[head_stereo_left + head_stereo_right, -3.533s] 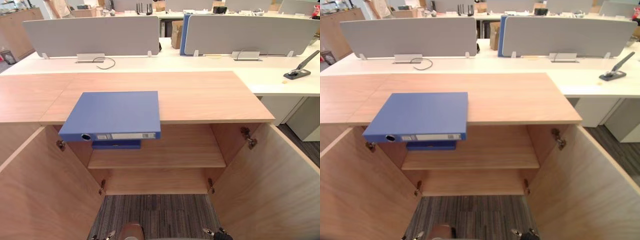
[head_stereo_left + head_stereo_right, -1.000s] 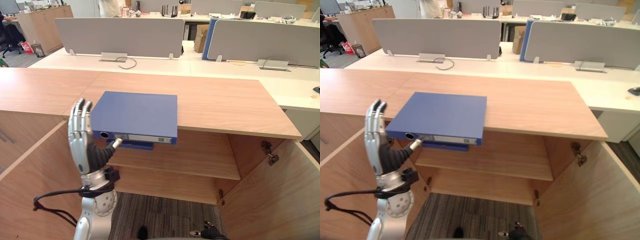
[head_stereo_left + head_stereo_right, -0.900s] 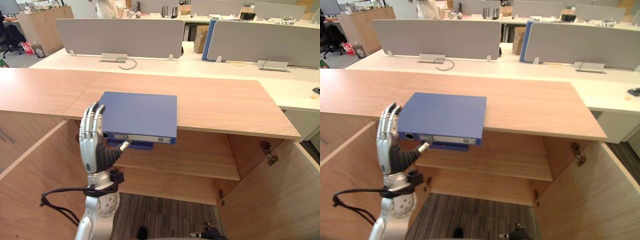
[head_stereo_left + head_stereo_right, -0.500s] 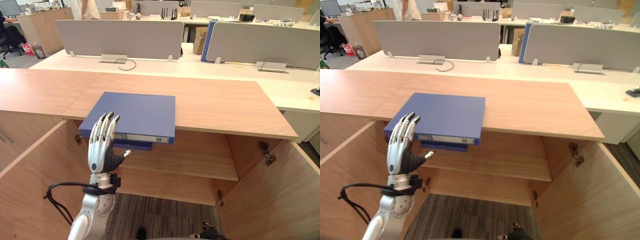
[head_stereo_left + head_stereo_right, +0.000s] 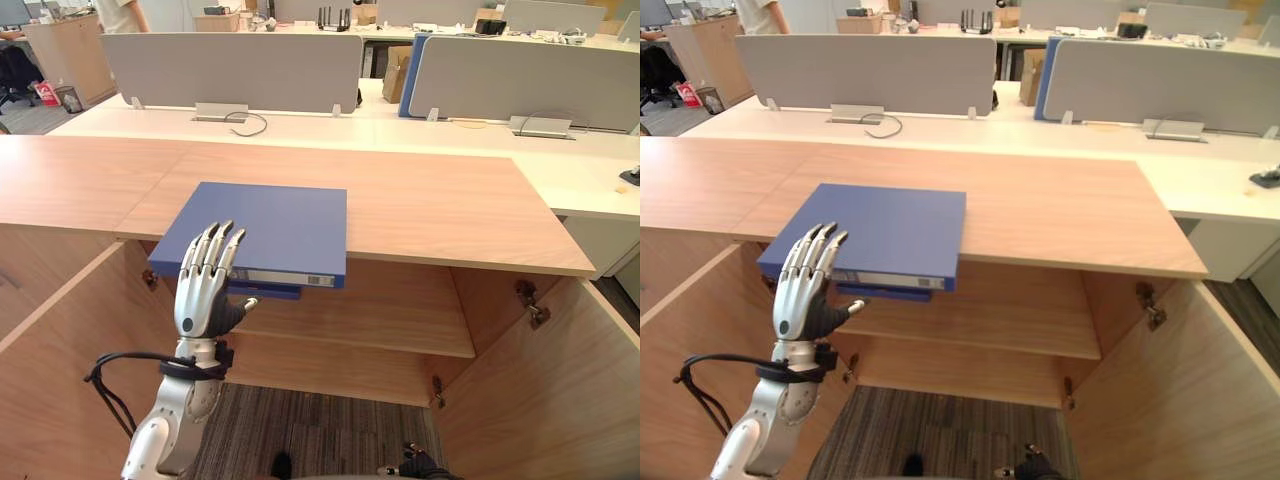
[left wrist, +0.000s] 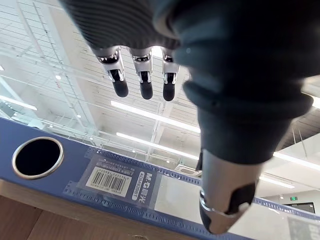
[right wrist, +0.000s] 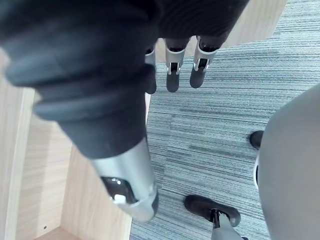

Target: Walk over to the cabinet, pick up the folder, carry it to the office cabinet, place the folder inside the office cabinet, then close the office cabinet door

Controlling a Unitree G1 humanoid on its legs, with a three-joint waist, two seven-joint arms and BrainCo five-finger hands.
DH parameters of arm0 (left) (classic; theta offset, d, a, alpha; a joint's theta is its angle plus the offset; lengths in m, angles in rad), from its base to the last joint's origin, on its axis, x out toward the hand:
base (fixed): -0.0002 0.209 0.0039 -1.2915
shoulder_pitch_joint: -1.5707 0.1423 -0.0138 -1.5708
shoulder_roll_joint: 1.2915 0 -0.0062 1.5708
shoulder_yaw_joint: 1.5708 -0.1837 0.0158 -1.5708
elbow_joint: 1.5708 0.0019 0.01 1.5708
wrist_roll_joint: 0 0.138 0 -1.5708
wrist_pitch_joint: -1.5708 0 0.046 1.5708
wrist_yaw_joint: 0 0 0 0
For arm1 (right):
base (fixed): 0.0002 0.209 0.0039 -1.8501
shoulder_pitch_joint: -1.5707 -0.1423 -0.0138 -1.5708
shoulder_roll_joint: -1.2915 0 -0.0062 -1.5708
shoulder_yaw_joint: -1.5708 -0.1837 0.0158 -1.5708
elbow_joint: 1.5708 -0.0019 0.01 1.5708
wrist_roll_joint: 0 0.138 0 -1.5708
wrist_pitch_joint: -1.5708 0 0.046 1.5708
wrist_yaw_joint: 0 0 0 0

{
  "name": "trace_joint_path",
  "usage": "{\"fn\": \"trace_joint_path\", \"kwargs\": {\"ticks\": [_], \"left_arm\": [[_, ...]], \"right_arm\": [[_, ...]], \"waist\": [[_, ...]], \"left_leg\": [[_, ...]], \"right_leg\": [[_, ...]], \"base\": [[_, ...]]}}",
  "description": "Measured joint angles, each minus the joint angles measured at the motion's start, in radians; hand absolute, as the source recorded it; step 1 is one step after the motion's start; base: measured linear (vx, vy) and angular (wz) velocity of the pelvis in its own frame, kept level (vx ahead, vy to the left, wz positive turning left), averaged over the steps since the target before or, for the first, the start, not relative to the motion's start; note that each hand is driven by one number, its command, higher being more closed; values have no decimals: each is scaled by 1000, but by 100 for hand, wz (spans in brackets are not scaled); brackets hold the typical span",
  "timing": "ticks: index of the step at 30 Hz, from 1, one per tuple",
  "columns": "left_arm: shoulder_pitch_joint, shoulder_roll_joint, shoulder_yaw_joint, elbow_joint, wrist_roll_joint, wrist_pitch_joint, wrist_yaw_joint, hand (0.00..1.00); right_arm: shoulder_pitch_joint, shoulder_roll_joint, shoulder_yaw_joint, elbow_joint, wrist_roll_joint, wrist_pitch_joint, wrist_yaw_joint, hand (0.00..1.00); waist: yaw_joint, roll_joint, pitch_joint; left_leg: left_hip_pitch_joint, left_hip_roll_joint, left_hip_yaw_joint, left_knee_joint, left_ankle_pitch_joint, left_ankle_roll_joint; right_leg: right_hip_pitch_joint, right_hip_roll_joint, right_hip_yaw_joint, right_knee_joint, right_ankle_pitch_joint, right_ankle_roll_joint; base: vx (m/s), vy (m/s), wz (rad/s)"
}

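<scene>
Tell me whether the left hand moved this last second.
Yes: the left hand shifted right, from beside the flat blue folder to before its spine.

Wood-grain cabinet top (image 5: 430,210) spans mid frame. Blue folder (image 5: 265,225) lies flat on it, left of centre, spine facing front, front edge overhanging open compartment.

Upper shelf (image 5: 400,320) inside cabinet: second blue item (image 5: 265,292) lies flat at left end, directly beneath overhanging folder, mostly hidden.

Lower shelf (image 5: 340,370): empty.

White desk (image 5: 330,125) behind cabinet, upper frame: two grey divider panels (image 5: 235,65) stand along far side; looped cable (image 5: 245,122) lies near left panel; dark stapler-like object (image 5: 630,178) at right edge.

Grey striped carpet floor (image 5: 320,440) at bottom centre.
</scene>
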Motion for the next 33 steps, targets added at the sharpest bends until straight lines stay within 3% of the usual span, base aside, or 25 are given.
{"fn": "trace_joint_path", "kwargs": {"ticks": [25, 26, 33], "left_arm": [[-133, 97, -8, 164, 40, 17, -29, 0], [-135, 97, -9, 167, 40, 17, -29, 100], [-183, 105, -32, 247, 42, 23, -21, 100]], "right_arm": [[-12, 2, -14, 0, 0, 0, 0, 0], [-12, 2, -15, 0, 0, 0, 0, 0], [-13, 2, -16, 0, 0, 0, -1, 0]], "waist": [[-22, 0, 10], [-22, 0, 10], [-27, 1, 10]], "left_leg": [[17, -1, 36, 0, -18, -4], [17, -1, 36, 0, -18, -4], [19, 0, 39, 0, -18, -4]], "right_leg": [[4, -7, 34, -10, 0, 0], [4, -7, 34, -10, 0, 0], [4, -8, 36, -9, 0, 0]], "base": [[-1, -2, -4], [0, 0, 0], [0, 0, 0]]}}
